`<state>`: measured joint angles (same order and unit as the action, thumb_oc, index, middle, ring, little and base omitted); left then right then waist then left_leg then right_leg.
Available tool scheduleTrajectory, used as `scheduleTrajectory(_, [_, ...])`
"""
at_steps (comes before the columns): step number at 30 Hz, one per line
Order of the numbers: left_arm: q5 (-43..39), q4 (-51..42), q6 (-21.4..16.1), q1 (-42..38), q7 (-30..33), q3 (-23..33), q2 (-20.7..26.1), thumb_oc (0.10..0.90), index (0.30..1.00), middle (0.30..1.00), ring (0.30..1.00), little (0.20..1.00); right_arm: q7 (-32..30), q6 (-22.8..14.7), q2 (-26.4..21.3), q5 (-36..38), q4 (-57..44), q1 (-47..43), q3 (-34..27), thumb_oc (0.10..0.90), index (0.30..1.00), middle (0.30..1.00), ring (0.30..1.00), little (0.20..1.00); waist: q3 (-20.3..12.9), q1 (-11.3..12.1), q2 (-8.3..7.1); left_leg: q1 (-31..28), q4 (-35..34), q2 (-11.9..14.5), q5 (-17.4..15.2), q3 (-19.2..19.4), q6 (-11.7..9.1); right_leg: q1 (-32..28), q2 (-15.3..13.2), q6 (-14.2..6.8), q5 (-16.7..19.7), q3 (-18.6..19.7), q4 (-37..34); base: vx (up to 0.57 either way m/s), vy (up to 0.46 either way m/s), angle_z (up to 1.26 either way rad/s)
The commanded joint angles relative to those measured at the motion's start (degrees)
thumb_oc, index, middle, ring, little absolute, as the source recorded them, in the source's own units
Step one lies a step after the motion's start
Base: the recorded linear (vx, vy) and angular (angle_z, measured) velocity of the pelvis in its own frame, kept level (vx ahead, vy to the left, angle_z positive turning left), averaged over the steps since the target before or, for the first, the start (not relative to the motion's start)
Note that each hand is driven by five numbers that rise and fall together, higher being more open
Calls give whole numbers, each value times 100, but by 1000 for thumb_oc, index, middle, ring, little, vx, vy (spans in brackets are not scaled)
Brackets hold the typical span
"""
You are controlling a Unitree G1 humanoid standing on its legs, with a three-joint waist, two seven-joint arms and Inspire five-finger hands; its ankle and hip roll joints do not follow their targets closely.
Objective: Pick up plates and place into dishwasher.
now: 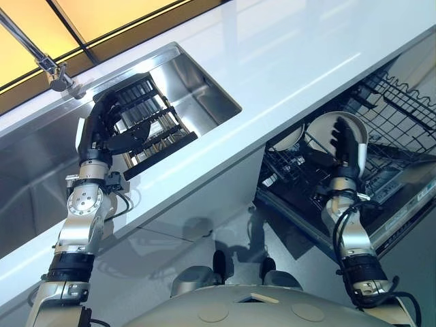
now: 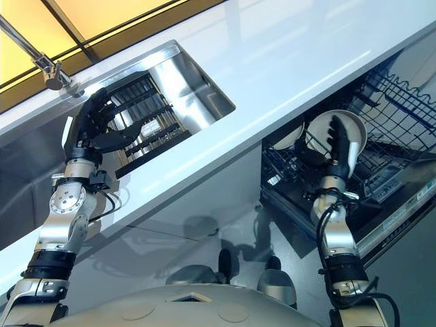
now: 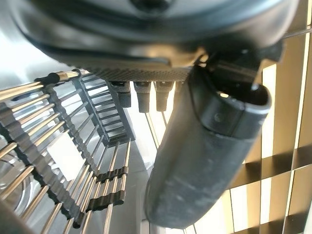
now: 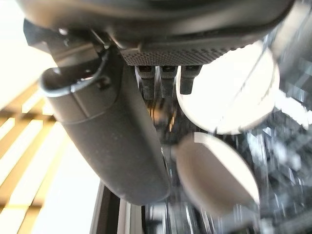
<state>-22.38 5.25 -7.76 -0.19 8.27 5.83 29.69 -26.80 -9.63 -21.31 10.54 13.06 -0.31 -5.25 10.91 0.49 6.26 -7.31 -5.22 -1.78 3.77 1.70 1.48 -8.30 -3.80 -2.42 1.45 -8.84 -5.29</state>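
The right hand (image 1: 346, 146) moves straight, ungripping fingers near a white plate (image 2: 354, 126) standing in the dishwasher rack (image 1: 402, 109) below the table's (image 1: 300, 54) front edge. The left hand (image 2: 95, 122), fingers loosely spread and empty, hovers over the drying rack (image 1: 153, 119) in the sink (image 1: 204, 85). The plate seems seated between tines, though this is unclear; if not, it could topple onto its neighbour (image 1: 289, 138).

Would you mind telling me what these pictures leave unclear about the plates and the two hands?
- Right hand: overlaps the white round plate in the black wire dishwasher rack; contact unclear.
- Right wrist view: plates and rack blurred.
- Left hand: covers part of the black slatted drying rack in the steel sink; any plate there is hidden.
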Motion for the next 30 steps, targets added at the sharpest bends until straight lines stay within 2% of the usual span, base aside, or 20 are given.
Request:
scheduleTrajectory(1, [-81, -199, -827, -319, -137, 661, 292, 800, 900, 900, 900, 900, -423, -1012, -260, -69, -718, -123, -543, 800, 900, 900, 900, 900, -373, -202, -109, -181, 57, -194, -743, 188, 87, 277, 216, -146, -827, -31, 747, 1, -47, -10])
scheduleTrajectory(3, [-115, -165, -865, -273, -162, 734, 297, 800, 900, 900, 900, 900, -455, -1157, -274, -43, -591, -77, -707, 800, 900, 900, 900, 900, -362, -233, -97, -189, 65, -180, -757, 221, 86, 295, 225, -146, -840, -17, 771, 13, -43, -11])
scheduleTrajectory(5, [-170, -59, -888, -246, -227, 787, 294, 800, 900, 900, 900, 900, -247, -1346, -290, 385, -426, -76, -798, 800, 900, 900, 900, 900, -341, -251, -83, -197, 80, -167, -770, 250, 85, 315, 222, -136, -870, -10, 821, 25, -42, -9])
scheduleTrajectory(7, [-194, 94, -915, -223, -332, 854, 300, 800, 900, 900, 900, 900, 604, -1607, -247, 1689, -176, -86, -923, 800, 900, 900, 900, 900, -313, -268, -72, -187, 115, -154, -791, 274, 76, 346, 218, -122, -912, -4, 892, 32, -57, -17])
scheduleTrajectory(9, [-256, 328, -1026, -197, -421, 875, 328, 800, 900, 900, 900, 900, 1215, -1764, -168, 2433, 254, -102, -1074, 800, 900, 900, 900, 900, -283, -280, -52, -177, 157, -142, -817, 292, 57, 380, 207, -119, -954, -19, 977, 42, -65, -20])
scheduleTrajectory(13, [-404, 594, -1087, -216, -380, 837, 367, 800, 900, 900, 900, 900, 1926, -1666, -330, 3162, 866, -180, -1204, 800, 900, 900, 900, 900, -216, -302, 35, -135, 213, -139, -806, 292, -1, 430, 198, -89, -1018, -46, 1090, 63, -50, -2])
scheduleTrajectory(17, [-464, 877, -1161, -385, -254, 676, 421, 800, 900, 900, 900, 900, 2391, -1362, -676, 3724, 1447, -401, -1229, 800, 900, 900, 900, 900, -97, -317, 139, -40, 343, -135, -780, 250, -77, 508, 194, -33, -1077, -53, 1237, 78, -67, 0])
scheduleTrajectory(22, [-599, 1020, -1320, -643, -76, 515, 519, 800, 900, 900, 900, 900, 2371, -1236, -1110, 3769, 1744, -782, -1143, 800, 900, 900, 900, 900, 176, -282, 253, 310, 682, -116, -756, 163, -183, 772, 184, 106, -1179, -80, 1509, 6, -83, 2])
scheduleTrajectory(30, [-747, 983, -1435, -1172, 87, 341, 727, 800, 900, 900, 900, 900, 1859, -1099, -1338, 3736, 2129, -1451, -938, 800, 900, 900, 900, 900, 719, -146, 328, 1025, 1152, -63, -738, 22, -284, 1387, 194, 333, -1334, -196, 1985, -82, -105, 16])
